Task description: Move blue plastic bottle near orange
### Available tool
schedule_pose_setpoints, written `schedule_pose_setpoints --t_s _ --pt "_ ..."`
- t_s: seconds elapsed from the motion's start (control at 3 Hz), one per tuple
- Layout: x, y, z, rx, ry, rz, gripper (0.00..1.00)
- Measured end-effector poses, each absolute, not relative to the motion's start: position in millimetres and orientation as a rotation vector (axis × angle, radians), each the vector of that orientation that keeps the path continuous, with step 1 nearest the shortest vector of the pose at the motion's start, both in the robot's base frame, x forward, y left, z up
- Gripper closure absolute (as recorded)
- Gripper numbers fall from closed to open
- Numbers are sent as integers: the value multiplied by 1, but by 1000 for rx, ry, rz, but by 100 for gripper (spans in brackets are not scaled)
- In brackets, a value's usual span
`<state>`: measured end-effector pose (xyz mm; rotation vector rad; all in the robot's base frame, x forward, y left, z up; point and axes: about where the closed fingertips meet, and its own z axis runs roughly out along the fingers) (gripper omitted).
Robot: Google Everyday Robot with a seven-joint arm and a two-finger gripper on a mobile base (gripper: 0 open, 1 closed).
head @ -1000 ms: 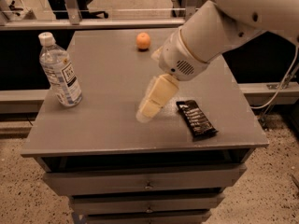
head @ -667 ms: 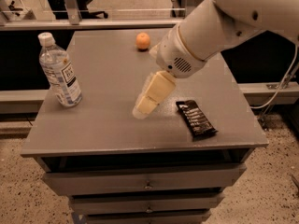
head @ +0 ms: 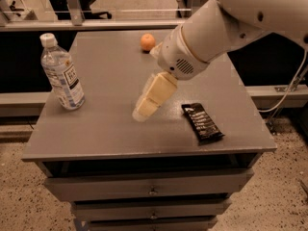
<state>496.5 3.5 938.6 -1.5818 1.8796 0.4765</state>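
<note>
The blue plastic bottle (head: 61, 72) stands upright near the left edge of the grey table (head: 110, 129), with a white cap and a white label. The orange (head: 147, 42) lies at the far middle of the table. My gripper (head: 144, 108) hangs over the middle of the table, well to the right of the bottle and nearer me than the orange. It touches neither. Its cream fingers point down and to the left.
A dark snack bar wrapper (head: 202, 122) lies on the table's right front part. The table is a drawer cabinet with drawers (head: 149, 186) below. A cable (head: 288, 88) hangs at the right. Metal frames stand behind the table.
My gripper has moved a little to the left, toward the bottle. The bottle, orange and wrapper have not moved.
</note>
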Motion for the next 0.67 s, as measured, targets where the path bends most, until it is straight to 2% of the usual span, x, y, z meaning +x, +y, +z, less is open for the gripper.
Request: schedule_pose_setpoints --t_s 0.67 --pt "529 91 930 -1498 1648 654 0"
